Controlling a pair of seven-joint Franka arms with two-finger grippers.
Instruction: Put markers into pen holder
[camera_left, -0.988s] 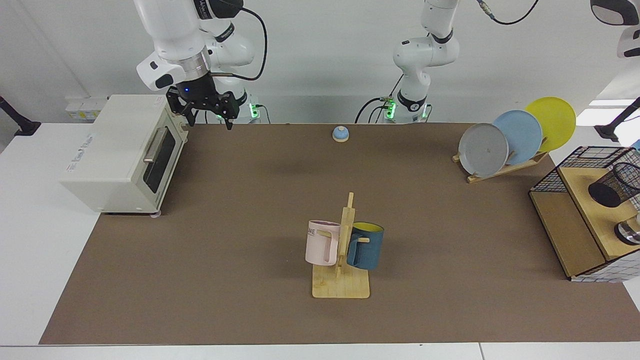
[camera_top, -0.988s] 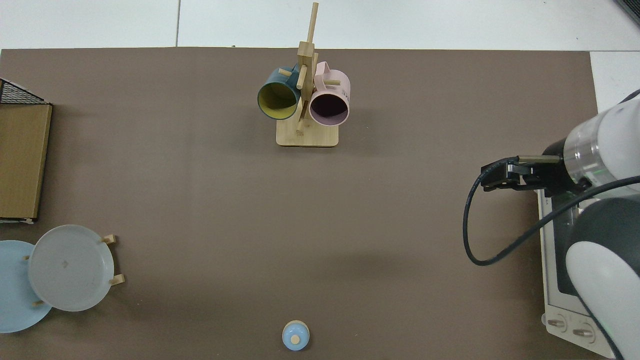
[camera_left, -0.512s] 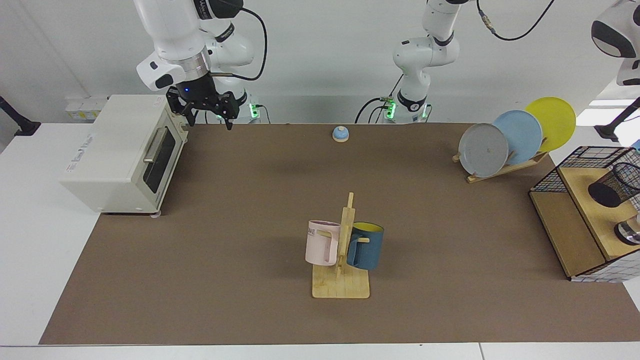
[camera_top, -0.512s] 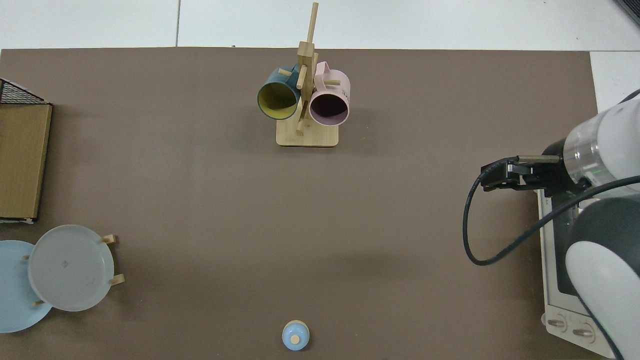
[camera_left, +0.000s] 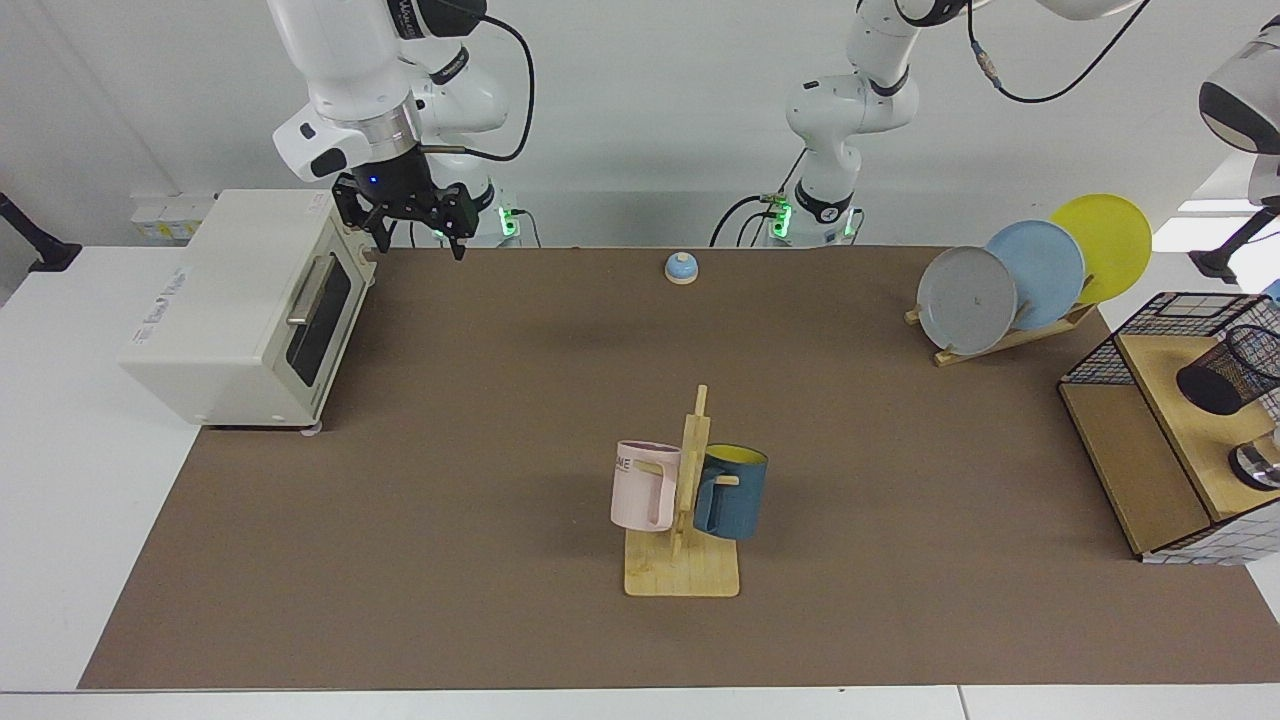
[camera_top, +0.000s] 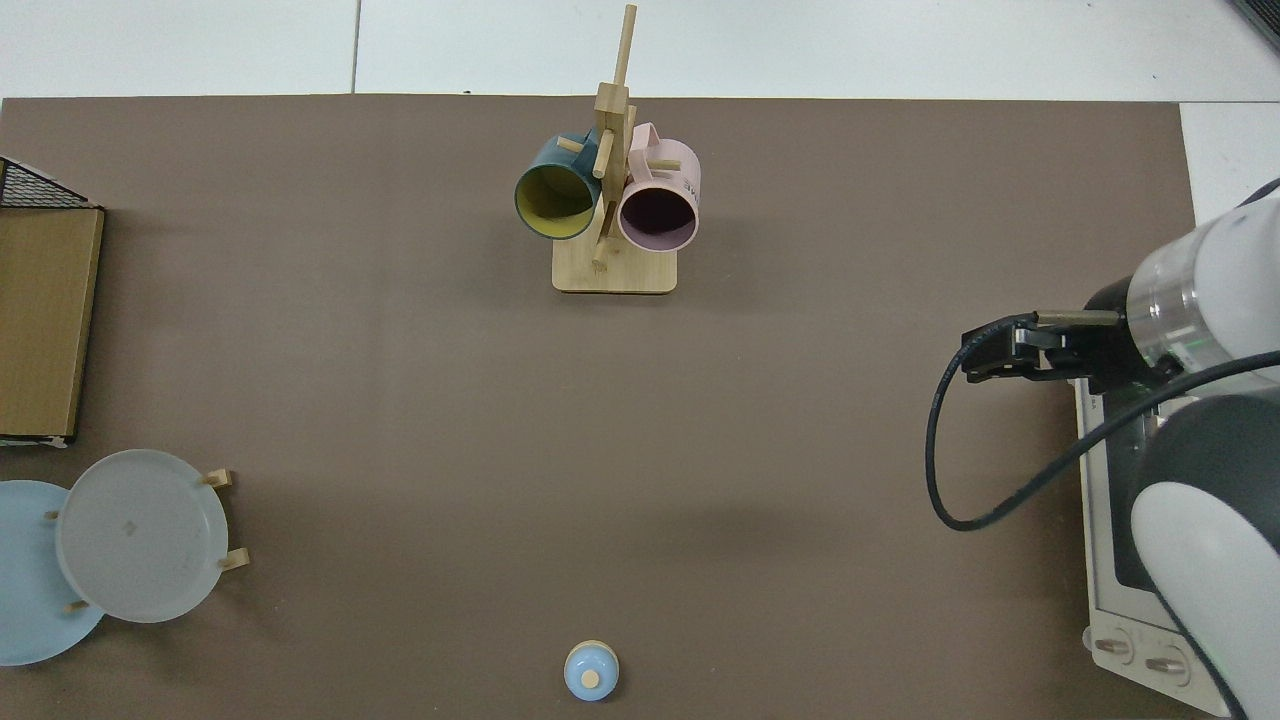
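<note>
1. The pen holder (camera_left: 1232, 371) stands upright on the wooden shelf (camera_left: 1180, 420) inside the wire basket (camera_left: 1165, 330), way out at 3 o'clock of the facing view. No marker is showing.
2. A shiny metal round thing (camera_left: 1258, 466) sits just below it on the shelf.
3. The right gripper (camera_left: 412, 238) hangs at 10 o'clock beside the toaster oven (camera_left: 250, 310), fingers spread, holding nothing.
4. The left arm (camera_left: 850, 110) reaches off the top of the view, so its gripper isn't visible.
5. The mug rack (camera_left: 685, 520) stands mid-mat.

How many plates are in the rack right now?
3: gray plate nearest the camera, blue plate behind it, yellow plate at the back. More could be hidden behind them.
</note>
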